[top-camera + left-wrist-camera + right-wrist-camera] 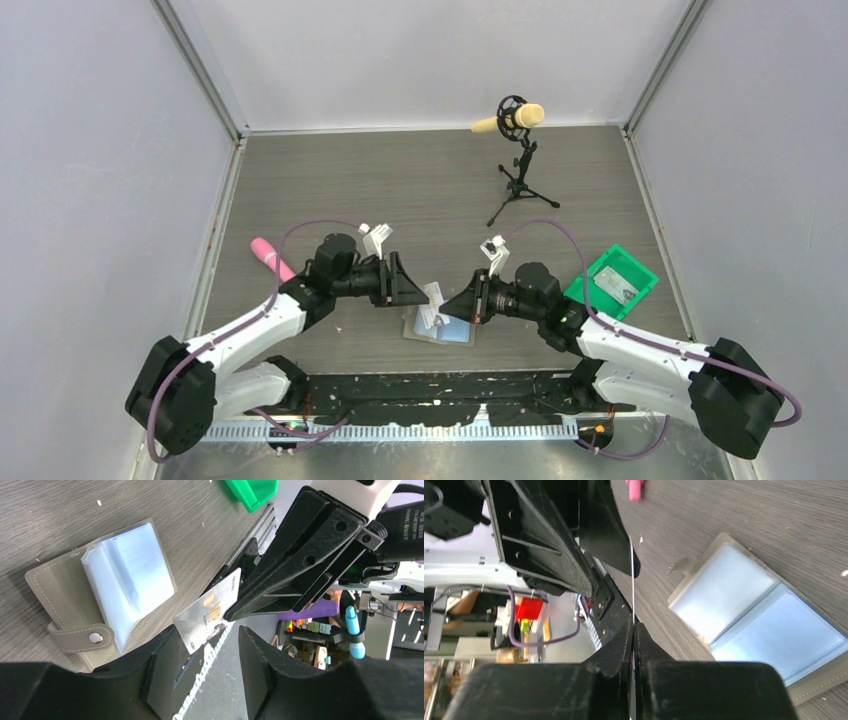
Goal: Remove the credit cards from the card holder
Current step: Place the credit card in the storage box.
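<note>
One credit card (207, 612) hangs above the unfolded card holder (107, 590) near the table's (420, 190) near edge, clamped by the right gripper (634, 622) while the left gripper (210, 632) stands with jaws parted around it, evidently freeing it for handover.

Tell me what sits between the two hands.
A credit card, pinched by the right hand, its free end between the left hand's parted fingers; the left wrist view shows it best.

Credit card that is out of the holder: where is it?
Top view, near-centre: the credit card is pinched in the right end effector, raised next to the open card holder.
</note>
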Motion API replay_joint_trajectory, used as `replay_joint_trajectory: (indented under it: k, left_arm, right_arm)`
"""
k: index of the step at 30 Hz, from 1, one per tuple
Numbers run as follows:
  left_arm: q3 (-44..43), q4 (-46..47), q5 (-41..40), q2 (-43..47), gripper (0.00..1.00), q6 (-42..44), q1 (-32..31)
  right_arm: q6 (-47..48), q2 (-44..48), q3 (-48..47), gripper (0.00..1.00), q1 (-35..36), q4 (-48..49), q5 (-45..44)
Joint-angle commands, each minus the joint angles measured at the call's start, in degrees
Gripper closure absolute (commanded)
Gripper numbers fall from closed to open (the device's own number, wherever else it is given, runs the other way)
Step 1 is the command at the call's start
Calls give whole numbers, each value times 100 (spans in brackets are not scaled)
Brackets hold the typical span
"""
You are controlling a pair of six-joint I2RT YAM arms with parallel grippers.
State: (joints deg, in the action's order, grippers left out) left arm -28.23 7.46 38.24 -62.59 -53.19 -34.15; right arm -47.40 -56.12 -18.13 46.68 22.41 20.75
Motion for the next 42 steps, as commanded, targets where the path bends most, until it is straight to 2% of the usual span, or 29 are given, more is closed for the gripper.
replay_joint_trajectory:
  k: [1,7,12,14,18,22,23,24,27,28,30,34,39,42]
  left_arm:
    - [-561,-1036,236,237,50,868,-13]
    - [-716,-1300,465,194,49,1118,-8]
    - [-980,-1809,521,199,50,1497,-4]
    - [-1004,-1786,668,210,57,1488,-4]
    - [-926,-1280,1194,103,78,1169,-4]
    - [-872,-969,1506,-61,90,945,-4]
    - [-868,-920,1542,-94,97,916,-4]
    - [-865,-867,1566,-121,100,874,-4]
    - [-851,-776,1534,-148,100,727,-4]
    - [-855,-774,1470,-153,100,678,-4]
    - [-859,-656,1293,-178,100,547,1]
    - [-745,38,1018,-360,100,-7,4]
    - [-573,1204,554,-497,100,-838,5]
    - [-519,1753,265,-581,100,-1212,10]
  right_arm:
    - [772,35,-543,95,-8,-537,1086]
    - [920,31,-687,95,-5,-568,1648]
    - [950,70,-728,95,-8,-670,1767]
    - [954,93,-731,95,-9,-687,1763]
    - [937,92,-767,95,-9,-686,1701]
    - [913,27,-804,93,-9,-643,1702]
    - [906,28,-801,93,-9,-634,1694]
    - [890,34,-799,89,-9,-629,1655]
    - [850,138,-786,79,-29,-771,1436]
    - [766,181,-765,70,-41,-857,1279]
    - [587,373,-665,57,-81,-913,944]
    - [22,1015,-344,43,-191,-801,320]
    - [-757,1555,95,41,-214,-607,-380]
    - [-1027,1935,210,41,-224,-862,-853]
